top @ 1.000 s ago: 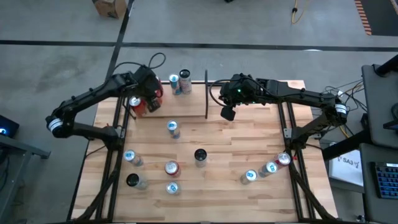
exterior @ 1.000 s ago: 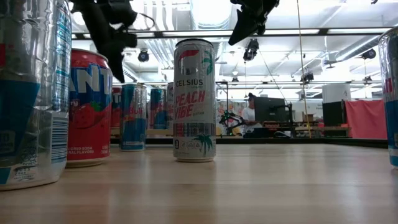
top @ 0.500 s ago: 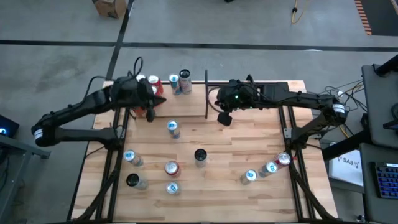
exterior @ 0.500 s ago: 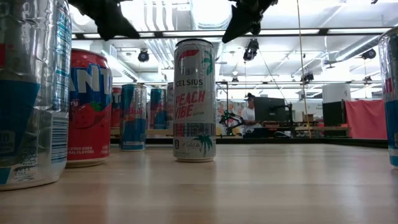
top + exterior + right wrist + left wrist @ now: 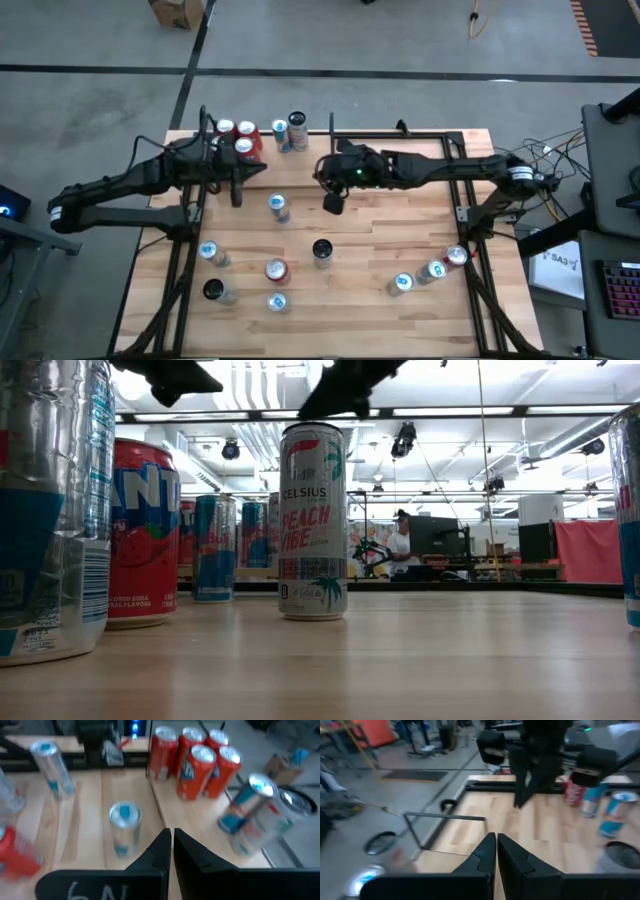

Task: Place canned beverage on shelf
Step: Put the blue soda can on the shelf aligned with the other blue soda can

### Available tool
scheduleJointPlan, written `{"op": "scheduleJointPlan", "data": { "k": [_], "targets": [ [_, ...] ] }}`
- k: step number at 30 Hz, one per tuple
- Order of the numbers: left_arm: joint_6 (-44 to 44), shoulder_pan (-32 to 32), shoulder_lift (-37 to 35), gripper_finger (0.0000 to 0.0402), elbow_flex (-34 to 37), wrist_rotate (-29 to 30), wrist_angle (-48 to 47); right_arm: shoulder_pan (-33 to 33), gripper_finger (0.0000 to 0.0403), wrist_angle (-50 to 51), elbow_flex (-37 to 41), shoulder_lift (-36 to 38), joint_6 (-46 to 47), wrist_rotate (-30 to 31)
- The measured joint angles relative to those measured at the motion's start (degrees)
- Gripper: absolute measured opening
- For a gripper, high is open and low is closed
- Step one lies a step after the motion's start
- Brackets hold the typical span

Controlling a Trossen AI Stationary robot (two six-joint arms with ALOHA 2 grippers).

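Note:
The shelf [image 5: 300, 172], a narrow black-framed bay with a plank floor, is at the table's far left. Red cans [image 5: 240, 148], a blue can and a white can [image 5: 289, 133] stand upright on it. They also show in the right wrist view [image 5: 200, 765]. My left gripper [image 5: 237, 190] is shut and empty, just in front of the red cans. My right gripper [image 5: 334, 202] is shut and empty, to the right of a silver-blue can [image 5: 278, 207] that stands on the table and shows in the right wrist view [image 5: 124, 827]. Their shut fingers show in the wrist views [image 5: 496, 851] [image 5: 169, 847].
Several loose cans stand on the near half of the table, among them a black-topped one [image 5: 321, 250], a red one [image 5: 277, 270] and three at the right [image 5: 433, 270]. The Celsius can [image 5: 312, 520] stands close in the low view. A black divider bar [image 5: 331, 150] bounds the bay.
My left gripper has drawn back from the shelf toward the table's near edge, and the red cans it stood over now show on the shelf. My right gripper has gone toward the table's left edge and a little nearer, toward the silver-blue can.

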State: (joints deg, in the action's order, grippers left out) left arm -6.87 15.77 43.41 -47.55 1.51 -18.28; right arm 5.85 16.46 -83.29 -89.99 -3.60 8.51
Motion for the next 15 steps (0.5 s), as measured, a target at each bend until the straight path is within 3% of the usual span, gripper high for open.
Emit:
{"op": "scheduleJointPlan", "data": {
  "k": [7,15],
  "targets": [
    [-8.5,0.0,-1.4,0.0,1.4,2.1,2.9,0.0,0.0009,-13.0,-2.6,-7.5,0.0,-0.1],
    [-15.1,0.1,-4.5,0.0,6.1,2.1,4.7,0.0,0.0009,-8.6,-11.0,-16.6,4.0,-0.1]
  ]
}}
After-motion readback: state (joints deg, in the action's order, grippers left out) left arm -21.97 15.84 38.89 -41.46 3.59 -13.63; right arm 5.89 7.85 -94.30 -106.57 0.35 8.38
